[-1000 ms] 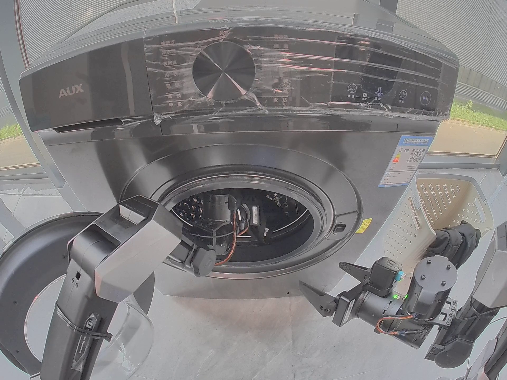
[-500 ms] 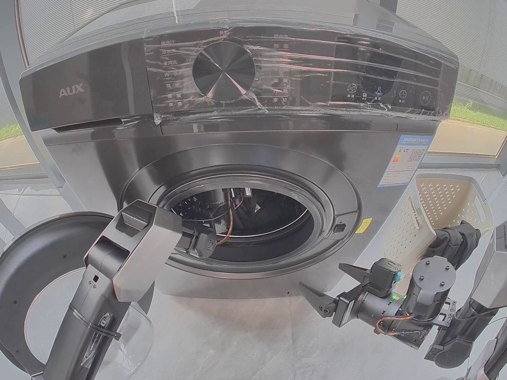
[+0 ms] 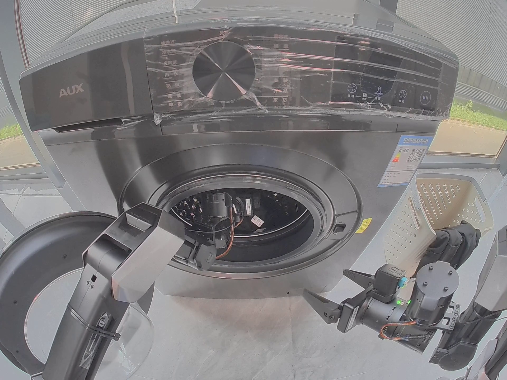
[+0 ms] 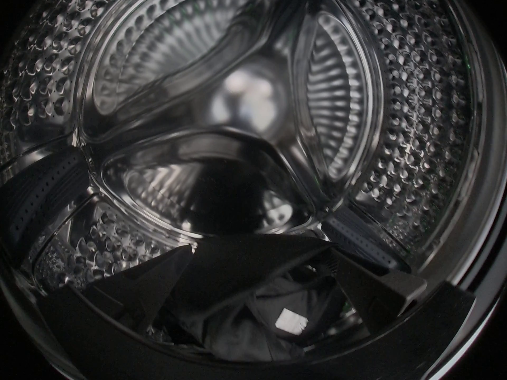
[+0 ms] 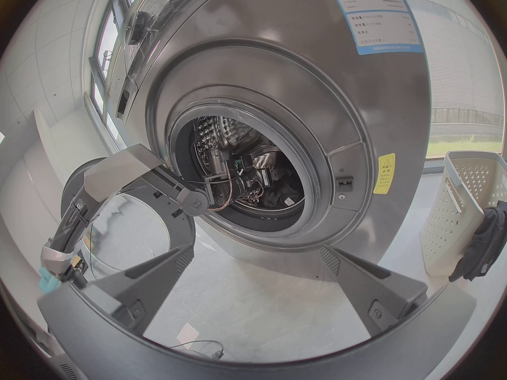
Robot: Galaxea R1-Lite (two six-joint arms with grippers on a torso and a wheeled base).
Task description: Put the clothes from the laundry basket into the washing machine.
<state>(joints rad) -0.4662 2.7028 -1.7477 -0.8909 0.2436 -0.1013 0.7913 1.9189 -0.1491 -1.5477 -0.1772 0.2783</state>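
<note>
Your right gripper (image 3: pixel 326 283), spread wide and empty, is nearer the black garment (image 3: pixel 453 243) draped over the rim of the white perforated laundry basket (image 3: pixel 449 196) to its right; your left gripper (image 4: pixel 259 291) gapes empty above dark clothing (image 4: pixel 248 328) inside the grey steel washing machine (image 3: pixel 95 154).

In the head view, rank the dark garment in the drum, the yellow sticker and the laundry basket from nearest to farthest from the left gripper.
1. Dark garment: in the drum, right by the left gripper.
2. Yellow sticker: machine front, right of the opening.
3. Laundry basket: floor, beyond the machine's right side.
</note>
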